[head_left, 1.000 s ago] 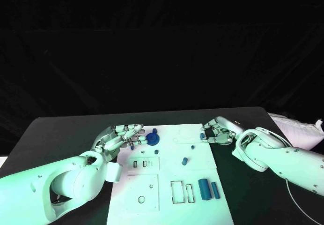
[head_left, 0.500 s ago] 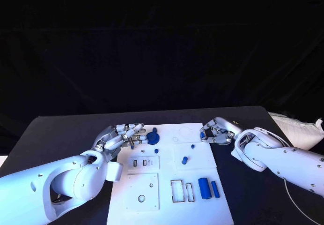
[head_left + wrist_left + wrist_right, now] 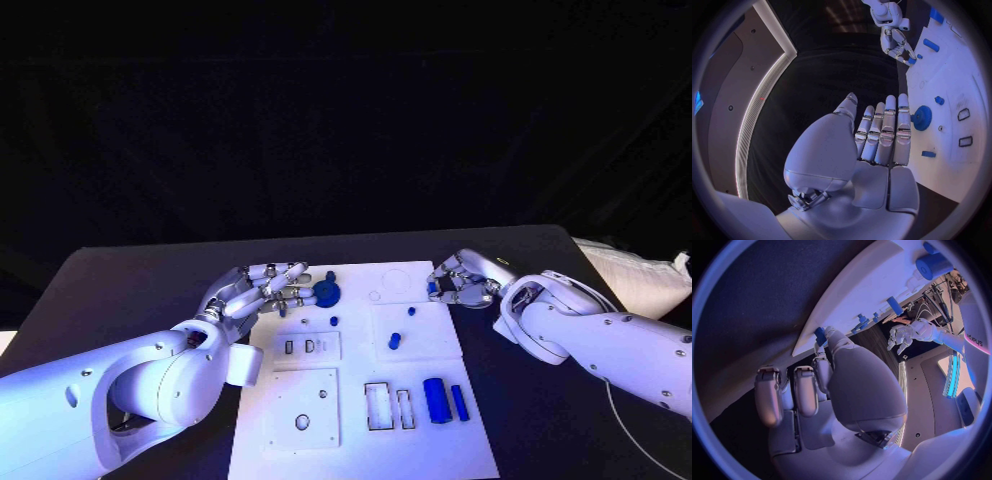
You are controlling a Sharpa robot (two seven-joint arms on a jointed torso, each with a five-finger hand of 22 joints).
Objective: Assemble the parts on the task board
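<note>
Head view: right hand (image 3: pixel 459 283) pinches a small blue part (image 3: pixel 433 289) at the board (image 3: pixel 418 340) edge; left hand (image 3: pixel 264 290), fingers apart, beside the gear (image 3: pixel 326 294). Risk: shallow pinch, part may slip.

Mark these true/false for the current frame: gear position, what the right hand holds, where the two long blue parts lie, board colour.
1. The blue gear sits at the left hand's fingertips, on the board's far left part. True.
2. The right hand is open, far from any part. False: it pinches a small blue part at the board's far right edge.
3. Two long blue parts lie side by side on the board's near right. True.
4. The board is black. False: it is white; the table is black.
</note>
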